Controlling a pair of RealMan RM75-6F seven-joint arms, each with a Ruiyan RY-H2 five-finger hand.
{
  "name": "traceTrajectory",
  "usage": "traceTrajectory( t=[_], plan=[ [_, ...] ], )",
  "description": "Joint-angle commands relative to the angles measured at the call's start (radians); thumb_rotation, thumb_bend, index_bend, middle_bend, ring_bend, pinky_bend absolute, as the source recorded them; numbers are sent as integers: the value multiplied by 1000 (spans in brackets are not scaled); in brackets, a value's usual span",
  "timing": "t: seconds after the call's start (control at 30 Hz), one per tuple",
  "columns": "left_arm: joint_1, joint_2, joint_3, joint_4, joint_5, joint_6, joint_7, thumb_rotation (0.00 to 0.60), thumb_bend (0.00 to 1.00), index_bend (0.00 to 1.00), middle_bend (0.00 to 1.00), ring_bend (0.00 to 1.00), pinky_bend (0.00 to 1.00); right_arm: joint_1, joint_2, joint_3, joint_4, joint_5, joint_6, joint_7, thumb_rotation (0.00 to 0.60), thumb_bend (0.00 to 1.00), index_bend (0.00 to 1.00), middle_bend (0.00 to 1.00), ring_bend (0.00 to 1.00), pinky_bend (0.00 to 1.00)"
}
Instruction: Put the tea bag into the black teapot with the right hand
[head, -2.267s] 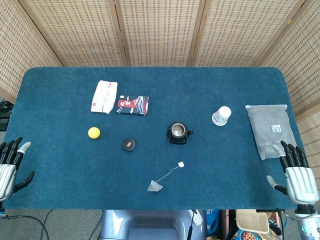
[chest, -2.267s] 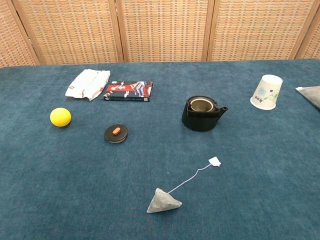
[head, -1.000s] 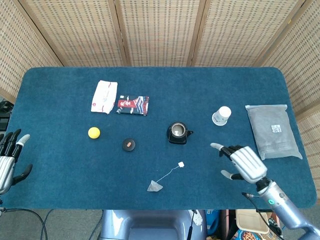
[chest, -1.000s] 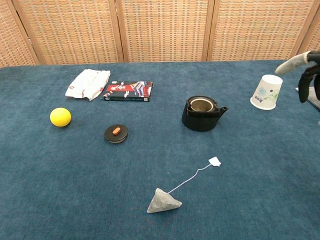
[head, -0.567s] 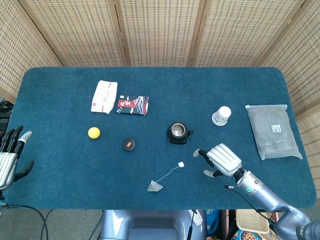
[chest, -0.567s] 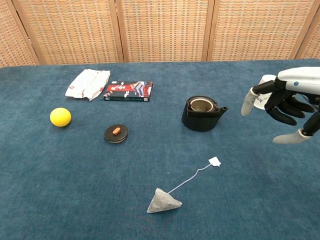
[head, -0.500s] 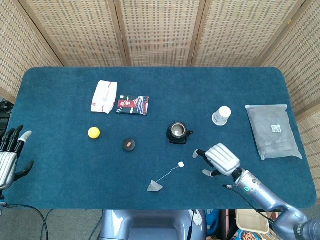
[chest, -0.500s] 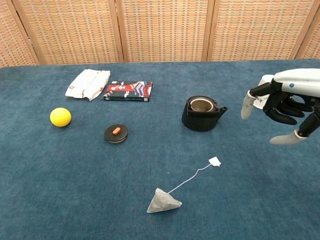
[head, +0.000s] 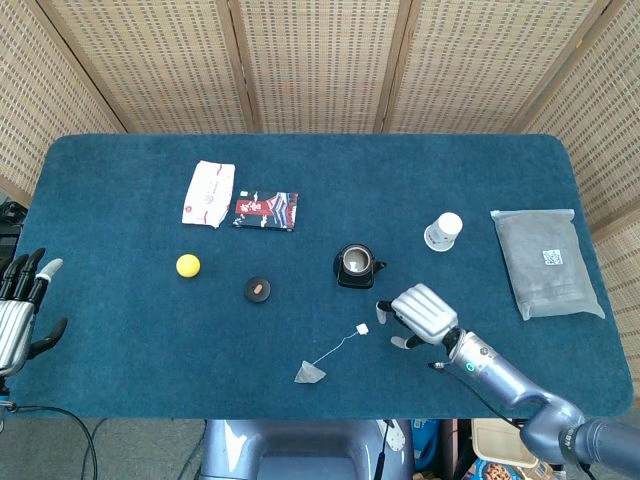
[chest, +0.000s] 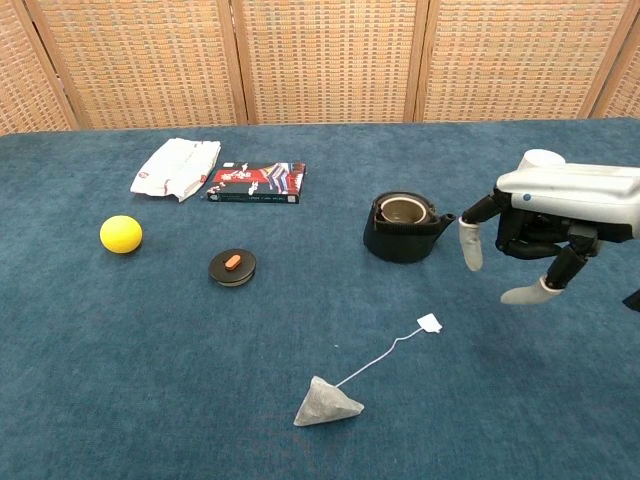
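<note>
The grey pyramid tea bag (head: 309, 373) (chest: 327, 404) lies near the table's front edge, its string running up to a small white tag (head: 362, 328) (chest: 430, 323). The black teapot (head: 355, 266) (chest: 403, 228) stands lidless in the middle, its mouth showing. Its black lid (head: 258, 289) (chest: 232, 266) lies to the left. My right hand (head: 420, 315) (chest: 545, 220) hovers open, palm down, just right of the tag and in front of the teapot, holding nothing. At the table's left front edge my left hand (head: 20, 320) rests open.
A yellow ball (head: 187, 265), a white packet (head: 208, 193) and a dark box (head: 265, 211) lie at the left. A white paper cup (head: 442, 231) stands at the right, beside a grey pouch (head: 546, 260).
My right hand has swept in from the table's right front edge leftward, coming down close to the tea bag's tag. The left hand has barely moved.
</note>
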Motion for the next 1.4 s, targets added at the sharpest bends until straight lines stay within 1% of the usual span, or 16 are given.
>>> traceTrajectory(
  t=[0.03, 0.2, 0.53, 0.77, 1.17, 1.4],
  plan=[
    [-1, -1, -2, 2, -2, 2, -1, 600, 339, 100, 20, 4, 0, 14, -16, -5, 10, 7, -15, -9, 600, 384, 531, 998, 940, 953],
    [-3, -3, -2, 7, -8, -2, -2, 600, 339, 100, 20, 4, 0, 39, -63, -9, 46, 26, -43, -40, 600, 400, 534, 999, 940, 954],
    [-6, -3, 0, 13, -14, -8, -10, 600, 339, 100, 20, 4, 0, 42, -128, -15, 113, 70, -36, -92, 600, 460, 540, 999, 941, 955],
    [-7, -2, 3, 13, -17, -13, -12, 600, 339, 100, 20, 4, 0, 37, -150, -12, 129, 98, -28, -124, 600, 462, 540, 999, 941, 955],
    [-10, 0, 8, 13, -13, -18, -19, 600, 339, 100, 20, 4, 0, 24, -212, -7, 168, 159, -15, -234, 600, 461, 547, 999, 941, 955],
    [-8, 3, 10, 16, -16, -17, -25, 600, 339, 100, 20, 4, 0, 25, -238, -4, 170, 180, -13, -270, 600, 462, 547, 999, 941, 955]
  ],
)
